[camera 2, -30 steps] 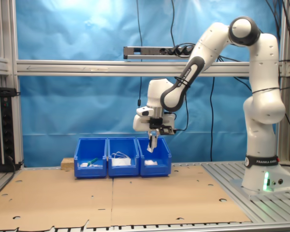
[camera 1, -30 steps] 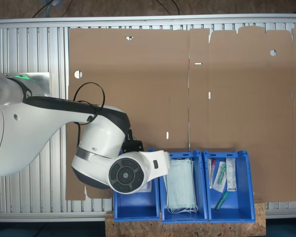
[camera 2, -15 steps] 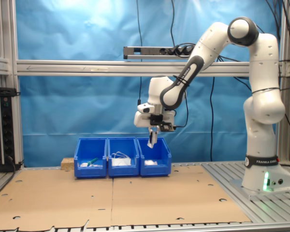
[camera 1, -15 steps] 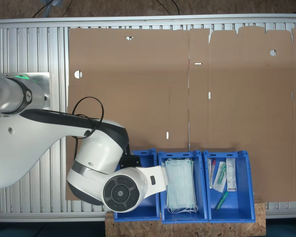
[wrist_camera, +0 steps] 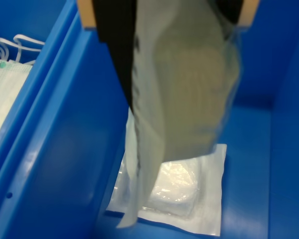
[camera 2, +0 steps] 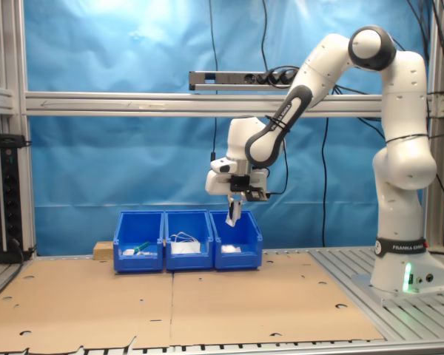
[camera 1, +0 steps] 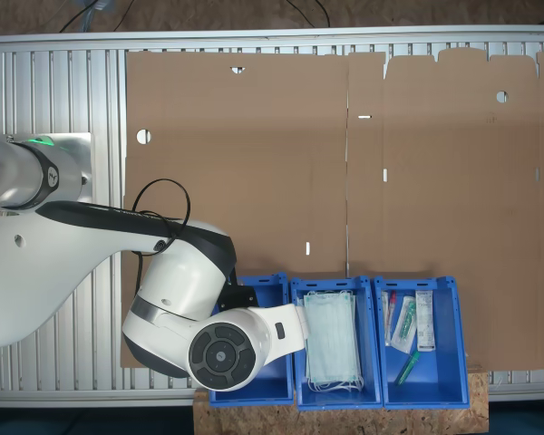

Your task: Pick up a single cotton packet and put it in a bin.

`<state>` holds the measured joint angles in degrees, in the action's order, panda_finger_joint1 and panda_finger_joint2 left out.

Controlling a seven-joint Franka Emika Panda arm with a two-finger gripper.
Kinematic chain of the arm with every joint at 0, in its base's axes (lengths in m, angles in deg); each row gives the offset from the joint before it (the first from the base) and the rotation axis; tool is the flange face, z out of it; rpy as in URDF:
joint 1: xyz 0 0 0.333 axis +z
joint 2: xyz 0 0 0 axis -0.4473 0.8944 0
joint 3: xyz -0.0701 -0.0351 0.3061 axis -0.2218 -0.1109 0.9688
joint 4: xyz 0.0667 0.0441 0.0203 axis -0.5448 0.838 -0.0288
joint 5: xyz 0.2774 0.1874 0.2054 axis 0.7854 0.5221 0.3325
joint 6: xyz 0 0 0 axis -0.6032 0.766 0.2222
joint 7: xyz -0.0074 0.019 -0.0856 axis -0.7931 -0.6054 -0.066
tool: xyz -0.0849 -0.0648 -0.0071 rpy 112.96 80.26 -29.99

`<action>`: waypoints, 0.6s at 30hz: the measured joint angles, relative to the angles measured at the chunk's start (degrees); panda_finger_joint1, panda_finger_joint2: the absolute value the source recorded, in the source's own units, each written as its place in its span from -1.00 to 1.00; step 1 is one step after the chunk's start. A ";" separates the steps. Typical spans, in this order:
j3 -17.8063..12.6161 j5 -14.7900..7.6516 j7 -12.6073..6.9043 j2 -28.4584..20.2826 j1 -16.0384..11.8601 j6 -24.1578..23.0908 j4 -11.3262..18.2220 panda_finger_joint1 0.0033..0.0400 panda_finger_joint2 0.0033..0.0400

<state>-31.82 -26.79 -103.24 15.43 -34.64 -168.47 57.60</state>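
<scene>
**Packet's up, bin's right below**

While the claw pinches the packet by its top edge, the packet dangles over the bin holding more packets. I'd say lower it a bit before letting go so it doesn't flutter out. It's thin, crinkly, see-through, with a pale pad inside.

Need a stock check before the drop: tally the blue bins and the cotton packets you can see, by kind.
Blue bins: 3
Cotton packets: 2, one held in the gripper, one lying in the bin below
Total: 5
</scene>
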 joint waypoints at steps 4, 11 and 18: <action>0.00 -0.02 -0.37 0.00 0.00 0.00 0.00 -0.88 -0.88; 0.00 -0.04 -0.65 0.00 0.00 0.00 0.00 -0.88 -0.88; 0.00 -0.04 -0.70 0.00 0.00 0.00 0.00 -0.88 -0.88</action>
<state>-31.82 -26.83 -103.94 15.43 -34.64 -168.47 57.60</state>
